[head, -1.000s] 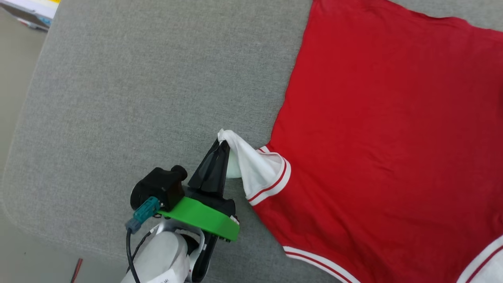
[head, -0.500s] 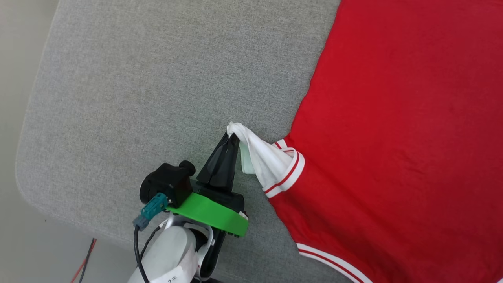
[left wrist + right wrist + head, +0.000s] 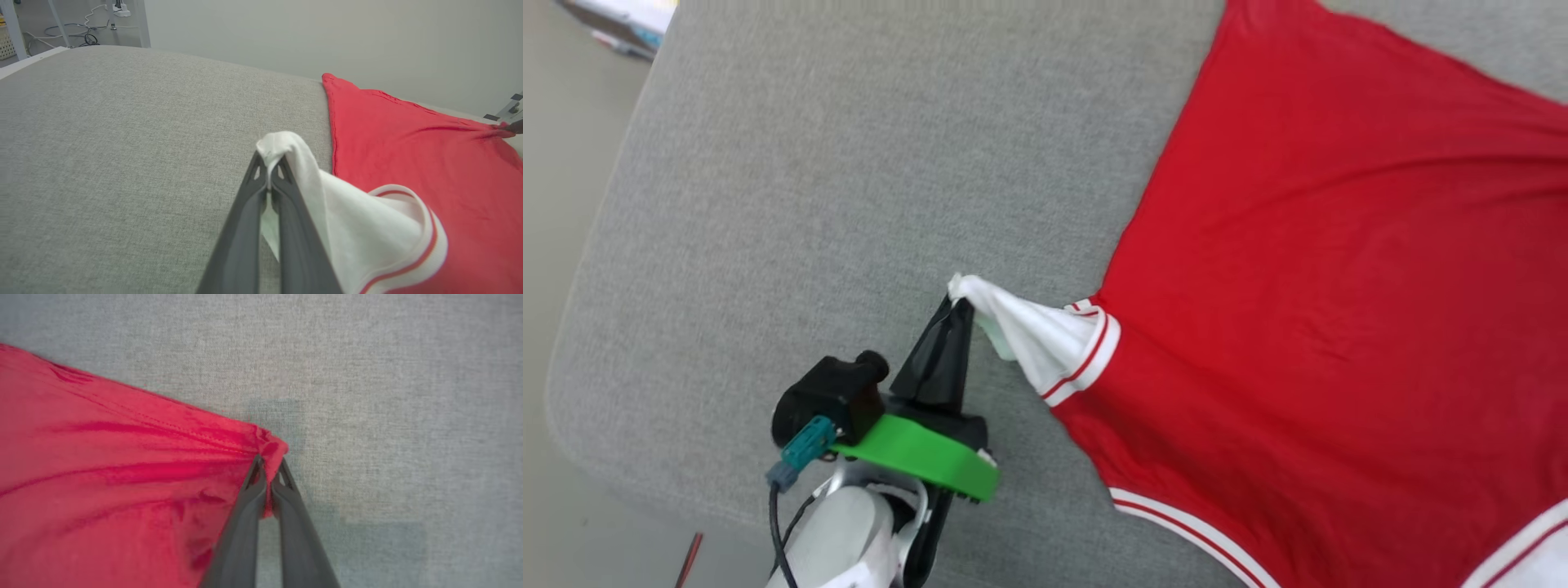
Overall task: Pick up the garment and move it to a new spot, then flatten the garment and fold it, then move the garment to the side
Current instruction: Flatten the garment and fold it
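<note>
Item: garment [image 3: 1323, 286], 1 pc., red shirt w/ white short sleeves and red-white striped trim [image 3: 1094, 355]. Location: lying on grey cloth-covered tabletop [image 3: 809, 204], toward robot's right, body spread nearly flat, one sleeve [image 3: 1037, 335] lifted off the surface. Held at two pts. Left gripper [image 3: 960, 302]: fingers [image 3: 241, 237] closed tight, pinching the very tip of the white sleeve, which drapes over them in a cone; sleeve drawn outward, away from the body of the shirt. Right gripper [image 3: 269, 467]: fingers closed on a red stitched corner [image 3: 271, 447] at the far side. Reason for hold, est.: two grips at opposite ends draw the cloth taut, and long creases fan from the right-hand corner across the red, so this reads as the flattening stage, sleeve to be laid out before any fold; no fold made yet. Bare grey area to robot's left prob. gives room for the sleeve. Markings: none legible; side facing up is plain red, no lettering or number on show. Pale slip [image 3: 269, 226] seen between the fingers, under the sleeve, poss. a care label, text unreadable. Fittings noted: green collar [image 3: 915, 453] and black camera block [image 3: 829, 396] on left wrist, no brand visible. Misc.: cables [image 3: 81, 36] on floor beyond the tabletop.
</note>
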